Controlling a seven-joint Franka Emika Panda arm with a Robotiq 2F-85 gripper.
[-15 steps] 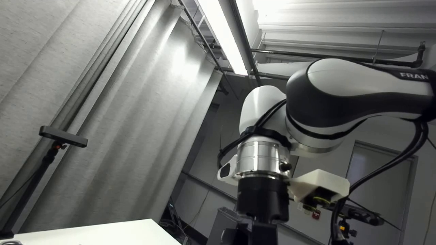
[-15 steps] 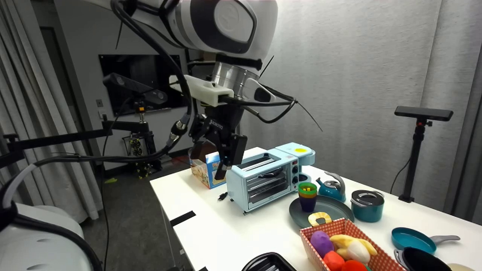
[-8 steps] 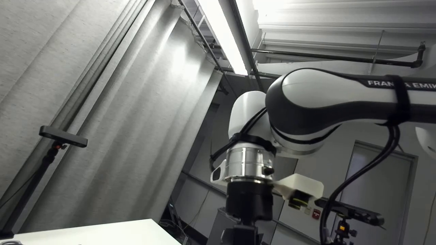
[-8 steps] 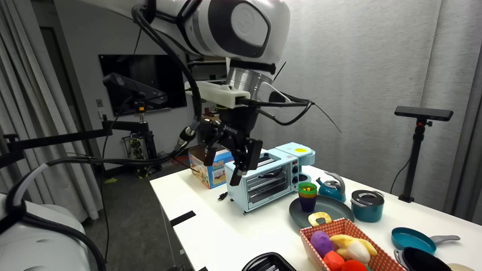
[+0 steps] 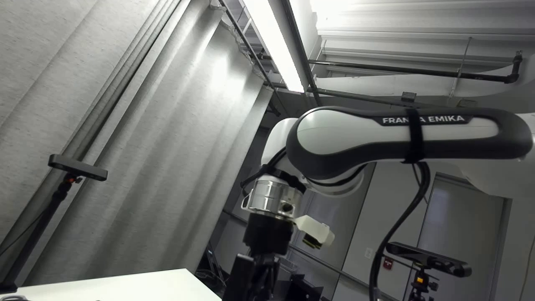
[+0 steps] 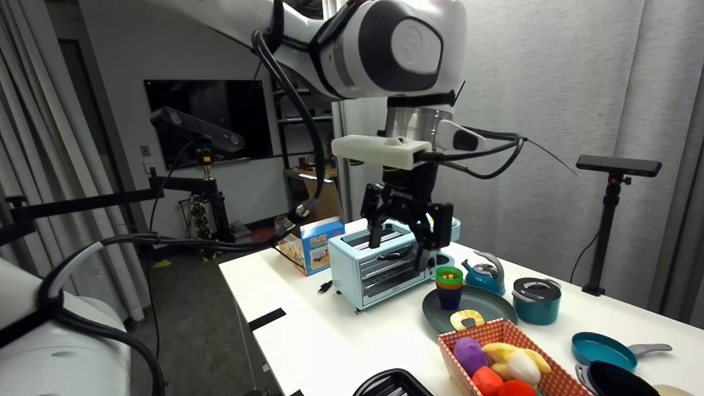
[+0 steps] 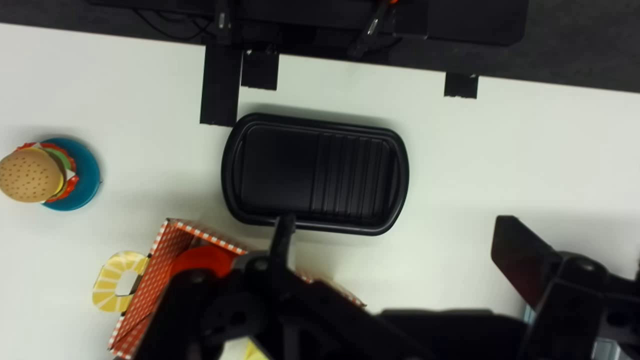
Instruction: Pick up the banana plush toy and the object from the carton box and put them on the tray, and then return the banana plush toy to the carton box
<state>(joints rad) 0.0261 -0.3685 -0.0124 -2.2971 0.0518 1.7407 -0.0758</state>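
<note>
My gripper (image 6: 399, 248) is open and empty, in the air in front of the toaster oven. In the wrist view its fingers (image 7: 395, 237) are wide apart with nothing between them. The red-checkered carton box (image 6: 452, 367) stands at the front right and holds several toy foods. The yellow banana plush toy (image 6: 499, 350) lies in it, beside a purple toy (image 6: 469, 356), a white one and red ones. In the wrist view, the gripper hides much of the box (image 7: 150, 272). The black tray (image 7: 280, 170) lies near the table edge with nothing on it; an exterior view cuts it off.
The light-blue toaster oven (image 6: 385, 275) stands behind the gripper. A grey plate (image 6: 498, 311) bears stacked cups (image 6: 449, 297) and a pineapple slice (image 6: 466, 319). A kettle (image 6: 484, 278), pot (image 6: 538, 305) and pans stand to the right. A toy burger (image 7: 30, 175) shows in the wrist view.
The arm has swung across the table toward the box side, rightward in an exterior view, and the gripper has turned a little. It stays open. The box, toys and tray have not moved.
</note>
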